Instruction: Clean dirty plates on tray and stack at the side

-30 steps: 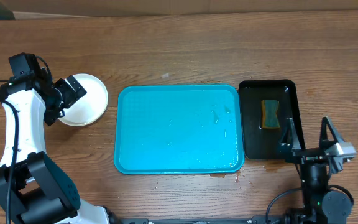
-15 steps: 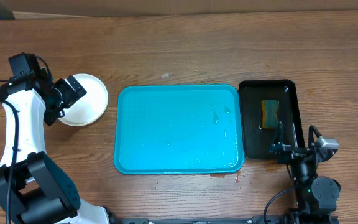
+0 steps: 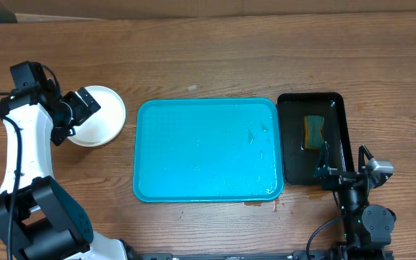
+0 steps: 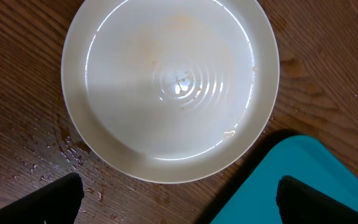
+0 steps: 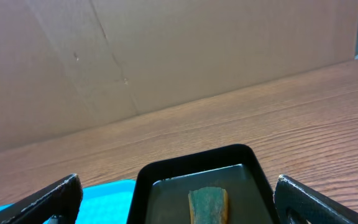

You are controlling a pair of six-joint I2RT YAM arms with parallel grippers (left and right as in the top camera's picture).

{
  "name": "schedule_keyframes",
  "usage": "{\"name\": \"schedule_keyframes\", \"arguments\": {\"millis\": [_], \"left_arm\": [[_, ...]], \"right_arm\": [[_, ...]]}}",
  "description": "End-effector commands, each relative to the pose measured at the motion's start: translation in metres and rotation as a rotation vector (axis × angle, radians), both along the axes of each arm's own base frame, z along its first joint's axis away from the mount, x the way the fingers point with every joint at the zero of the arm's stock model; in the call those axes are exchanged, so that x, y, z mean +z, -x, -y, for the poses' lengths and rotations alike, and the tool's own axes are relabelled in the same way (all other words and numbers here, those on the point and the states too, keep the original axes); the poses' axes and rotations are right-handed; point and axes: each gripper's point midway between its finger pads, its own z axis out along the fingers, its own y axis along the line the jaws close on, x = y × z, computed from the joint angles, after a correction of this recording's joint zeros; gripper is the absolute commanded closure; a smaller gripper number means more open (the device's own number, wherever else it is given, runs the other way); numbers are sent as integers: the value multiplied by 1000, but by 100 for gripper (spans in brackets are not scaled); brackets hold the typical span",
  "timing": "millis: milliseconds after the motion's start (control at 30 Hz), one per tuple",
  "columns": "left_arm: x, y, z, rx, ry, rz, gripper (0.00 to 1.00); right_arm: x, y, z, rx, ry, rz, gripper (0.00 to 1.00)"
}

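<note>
From the overhead view, the turquoise tray (image 3: 206,149) lies in the middle of the wooden counter (image 3: 215,58), and small water drops shine on its surface. On the left of it, with a narrow gap between, a round white plate (image 3: 105,117) sits on the counter. If more plates are under it, I cannot tell. The left claw (image 3: 78,115) hangs over the left edge of this plate. On the right, just beside the tray, there is a black tray (image 3: 313,173) with a yellow-green sponge (image 3: 313,133) inside. The right claw (image 3: 345,170) is at the near end of the black tray.

In the left wrist view, the plate (image 4: 169,87) is wet and has a faint orange trace near the top. The left claw (image 4: 179,196) is spread fully wide and grips nothing; its two fingers stand at the lower corners. One corner of the tray (image 4: 291,168) is near the plate and does not touch it.

In the right wrist view, the right claw (image 5: 178,186) is also spread wide with nothing in it. Between its fingers one sees the black tray (image 5: 197,160), the sponge (image 5: 208,205) and a bit of the tray (image 5: 104,193). Behind stands a cardboard wall (image 5: 166,56).
</note>
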Motion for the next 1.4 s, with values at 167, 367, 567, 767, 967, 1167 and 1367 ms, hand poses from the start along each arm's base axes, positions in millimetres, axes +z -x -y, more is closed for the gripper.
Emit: {"name": "schedule_keyframes", "arguments": {"millis": [167,367,567,767,967,1167,1367], "left_arm": [[-5,1,1,-30,2,-8,0],[-5,1,1,-30,2,-8,0],[-5,1,1,-30,2,-8,0],[-5,-1,7,-45,2,-8,0],[8,-5,20,-80,-13,25,0],[60,-11,65,-197,-57,159,0],[129,3,105,-292,-104,351,0]], "right_arm": [[-1,0,-2,9,-4,7,0],[-1,0,-2,9,-3,7,0],[-1,0,-2,9,-3,7,0],[-1,0,-2,9,-4,7,0],[-1,0,-2,9,-4,7,0],[-1,0,-2,9,-4,7,0],[-1,0,-2,9,-4,7,0]]}}
